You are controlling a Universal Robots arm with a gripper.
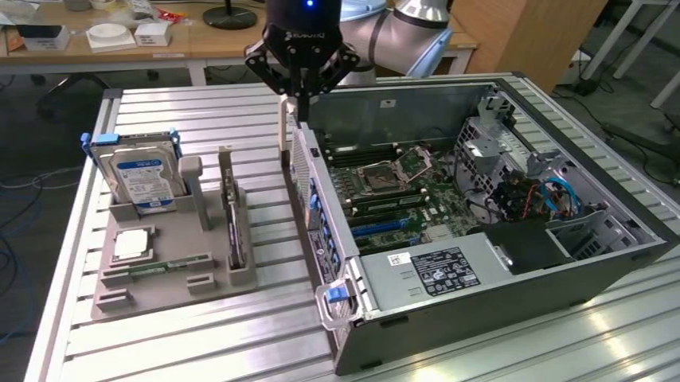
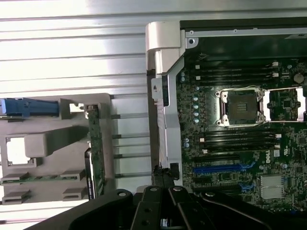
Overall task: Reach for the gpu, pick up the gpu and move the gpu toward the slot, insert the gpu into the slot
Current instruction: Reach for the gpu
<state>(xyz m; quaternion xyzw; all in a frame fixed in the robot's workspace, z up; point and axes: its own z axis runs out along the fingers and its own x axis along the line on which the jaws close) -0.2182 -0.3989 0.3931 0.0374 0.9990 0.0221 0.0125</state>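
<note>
Nearest, on the slatted table (image 1: 212, 342), the gpu (image 1: 232, 227) stands on its long edge in a grey holder (image 1: 170, 294), just beside the open computer case (image 1: 478, 286) and apart from the blue-labelled hard drive (image 1: 143, 179). It looks light and stiff but fragile. Its bare circuit board and fan should not be squeezed, so the upper edge, pinched across the thin card, seems the safest hold. Farther back, the gripper (image 1: 301, 110) hangs pointing straight down over the case's far corner, its fingers closed together on nothing, well apart from the card. Beyond it the arm (image 1: 409, 24) rises out of the exterior view's top.
</note>
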